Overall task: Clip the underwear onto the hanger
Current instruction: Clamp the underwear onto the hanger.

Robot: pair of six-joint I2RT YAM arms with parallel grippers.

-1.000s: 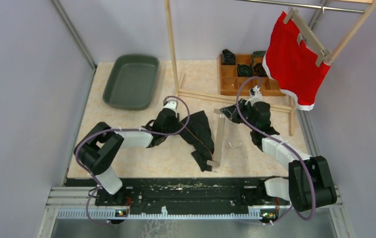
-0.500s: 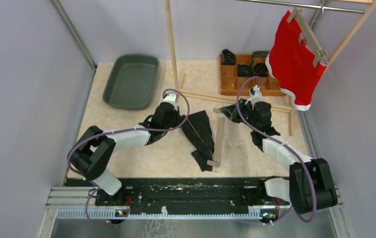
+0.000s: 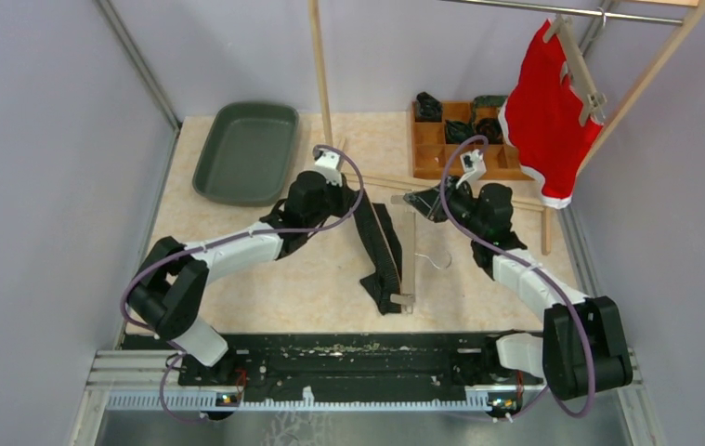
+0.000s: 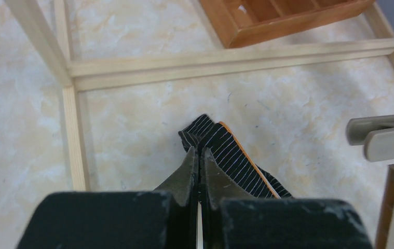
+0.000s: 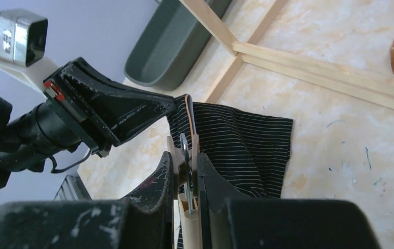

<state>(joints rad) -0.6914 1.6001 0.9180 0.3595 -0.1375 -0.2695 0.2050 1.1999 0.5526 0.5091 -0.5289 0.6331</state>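
Note:
The black striped underwear [image 3: 381,246] with an orange edge hangs from my left gripper, its near end by the hanger's lower clip. My left gripper [image 3: 346,199] is shut on its far corner, as the left wrist view shows: the left gripper [image 4: 200,153] pinches the underwear [image 4: 231,155]. The wooden hanger [image 3: 411,251] lies alongside the cloth. My right gripper [image 3: 429,201] is shut on the hanger's far clip [image 5: 184,150], with the underwear's [image 5: 246,145] edge still to the left of the clip mouth. The left gripper [image 5: 166,106] is still apart from the clip.
A green tray [image 3: 246,153] sits far left. A wooden compartment box [image 3: 450,139] with dark garments sits far right. Red shorts [image 3: 548,121] hang clipped on the rack. The rack's post [image 3: 322,84] and floor rails [image 3: 395,182] stand just beyond both grippers.
My left gripper has moved away from me and to the right with the underwear corner, pulling the cloth into a narrow strip. My right gripper has shifted the hanger's far end slightly. The red shorts have swung.

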